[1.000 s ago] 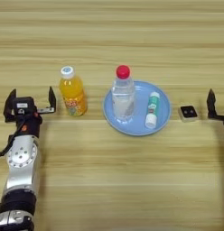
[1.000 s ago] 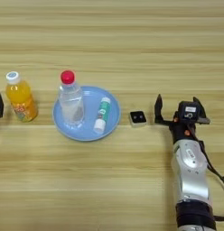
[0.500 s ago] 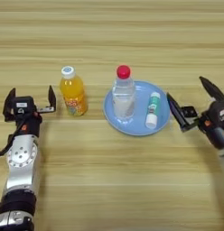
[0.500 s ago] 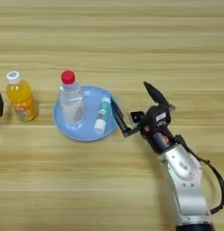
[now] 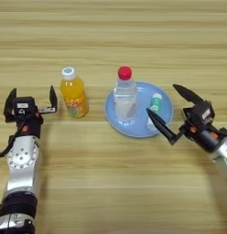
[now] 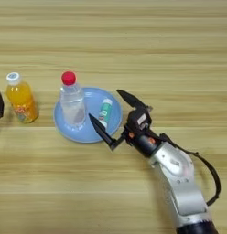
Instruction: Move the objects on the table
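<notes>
1. Right gripper point(image 6: 110, 114): fingers spread wide, empty, over the near-right rim of the blue plate point(image 6: 65, 130).
2. Left gripper point(image 5: 32, 99): fingers apart, empty, beside the orange juice bottle point(image 5: 73, 93).
3. Clear bottle with red cap point(image 5: 124, 94) stands upright on the plate beside the green-and-white tube point(image 5: 155, 102).

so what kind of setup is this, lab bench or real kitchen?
Looks like a staged tabletop test bench, not a kitchen: a bare plank-grain wooden table fills the view, holding only a few props, a juice bottle and a blue plate with a clear bottle, between the two robot arms.
</notes>
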Motion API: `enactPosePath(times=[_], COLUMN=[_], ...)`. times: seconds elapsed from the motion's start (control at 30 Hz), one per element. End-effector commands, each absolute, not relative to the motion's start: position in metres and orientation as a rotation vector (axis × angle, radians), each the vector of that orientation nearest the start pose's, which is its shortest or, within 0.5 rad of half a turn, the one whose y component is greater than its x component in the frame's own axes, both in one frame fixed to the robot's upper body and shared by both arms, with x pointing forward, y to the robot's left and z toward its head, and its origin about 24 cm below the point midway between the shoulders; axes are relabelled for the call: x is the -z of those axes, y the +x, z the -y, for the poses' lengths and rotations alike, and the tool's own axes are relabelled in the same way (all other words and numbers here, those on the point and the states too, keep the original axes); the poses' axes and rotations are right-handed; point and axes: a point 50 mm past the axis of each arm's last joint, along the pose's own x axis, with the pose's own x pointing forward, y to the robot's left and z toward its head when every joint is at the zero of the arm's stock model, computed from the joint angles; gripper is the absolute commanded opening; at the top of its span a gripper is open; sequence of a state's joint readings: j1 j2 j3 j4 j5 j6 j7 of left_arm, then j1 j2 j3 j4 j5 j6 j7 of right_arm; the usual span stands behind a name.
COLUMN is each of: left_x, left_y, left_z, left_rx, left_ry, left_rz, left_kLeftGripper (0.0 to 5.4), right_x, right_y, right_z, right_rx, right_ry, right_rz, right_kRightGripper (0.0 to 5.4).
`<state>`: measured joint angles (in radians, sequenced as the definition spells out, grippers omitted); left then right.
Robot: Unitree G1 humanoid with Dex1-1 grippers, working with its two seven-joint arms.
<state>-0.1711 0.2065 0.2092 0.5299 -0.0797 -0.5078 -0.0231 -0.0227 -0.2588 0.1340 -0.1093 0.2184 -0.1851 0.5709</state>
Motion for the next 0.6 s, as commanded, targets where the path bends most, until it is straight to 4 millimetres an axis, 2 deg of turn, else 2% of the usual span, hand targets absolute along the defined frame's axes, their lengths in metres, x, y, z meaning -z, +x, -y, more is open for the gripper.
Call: enactPosePath(times=[0.03, 0.27, 0.6], left_x=[-0.028, -0.028, -0.028], left_y=[0.272, 0.272, 0.27], left_z=[-0.237, -0.235, -0.235], left_rx=[-0.185, -0.183, -0.189], left_ry=[0.113, 0.111, 0.113], left_rz=[0.167, 0.169, 0.17], left_kLeftGripper=[5.4, 5.4, 5.4], right_x=[-0.083, -0.085, -0.084], right_y=[0.254, 0.275, 0.269], right_z=[0.125, 0.117, 0.102], right_rx=[-0.717, -0.694, -0.815], right_ry=[-0.143, -0.107, -0.042], right_rz=[0.235, 0.204, 0.184], right_kRightGripper=[5.37, 5.37, 5.37])
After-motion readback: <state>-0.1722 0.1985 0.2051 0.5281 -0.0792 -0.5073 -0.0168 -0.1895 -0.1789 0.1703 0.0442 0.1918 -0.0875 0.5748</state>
